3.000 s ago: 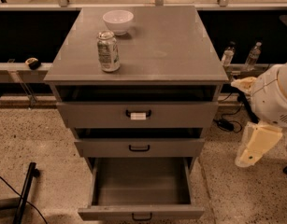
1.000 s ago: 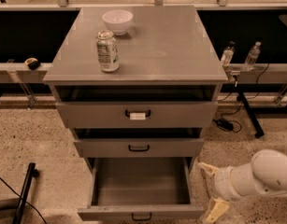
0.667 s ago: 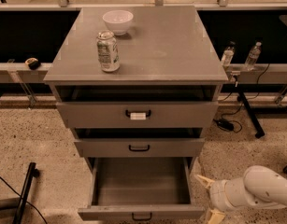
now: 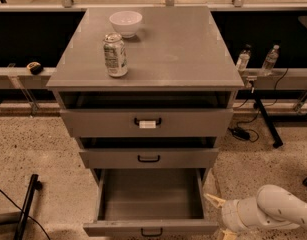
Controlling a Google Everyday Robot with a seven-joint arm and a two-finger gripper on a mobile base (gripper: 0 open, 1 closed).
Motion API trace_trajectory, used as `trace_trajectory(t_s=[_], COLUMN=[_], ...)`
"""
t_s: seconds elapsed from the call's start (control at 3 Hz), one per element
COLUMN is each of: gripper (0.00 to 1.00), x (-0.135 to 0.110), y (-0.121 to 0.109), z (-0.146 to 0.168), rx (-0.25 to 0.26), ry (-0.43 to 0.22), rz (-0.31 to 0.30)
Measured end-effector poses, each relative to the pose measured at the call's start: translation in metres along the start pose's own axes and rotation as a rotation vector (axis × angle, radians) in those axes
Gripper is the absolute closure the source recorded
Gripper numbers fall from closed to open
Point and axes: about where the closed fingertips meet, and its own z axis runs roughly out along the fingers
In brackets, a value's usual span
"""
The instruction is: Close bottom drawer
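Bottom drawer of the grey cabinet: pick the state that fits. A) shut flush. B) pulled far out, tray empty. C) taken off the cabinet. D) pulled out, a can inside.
B: the narrow grey bottom drawer is pulled far out with nothing in its tray; the white two-finger pincer, open, sits beside its right front corner.

One cabinet (image 4: 168, 49) is standing in the middle and showing three drawers: a top drawer (image 4: 193, 123), a middle drawer (image 4: 183, 158) and a bottom drawer (image 4: 113, 228). They are carrying three black handles (image 4: 148, 158) between them, with one white tag (image 4: 147, 125) hanging on the top one. One can (image 4: 115, 54) is sitting on the near left part of its top and one bowl (image 4: 125, 23) on the far left part, and two bottles (image 4: 243, 58) (image 4: 269, 59) are standing off to the right. One gripper (image 4: 216, 217) is hovering at the near right, just beside the bottom drawer's right corner, holding its two fingers (image 4: 213, 200) apart.
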Motion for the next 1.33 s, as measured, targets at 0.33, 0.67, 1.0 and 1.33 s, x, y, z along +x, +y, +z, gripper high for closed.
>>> trace_trajectory(t_s=[0.33,0.67,1.0,1.33], gripper=[0.0,0.01,0.21,0.42], x=[0.001,0.013,0.029,0.05], y=[-0.003,-0.012,-0.009,-0.006], z=[0.01,0.063,0.102,0.13], rx=[-0.012,0.047,0.074,0.074], ry=[-0.025,-0.096,-0.111,-0.106], rz=[0.0,-0.056,-0.087,-0.105])
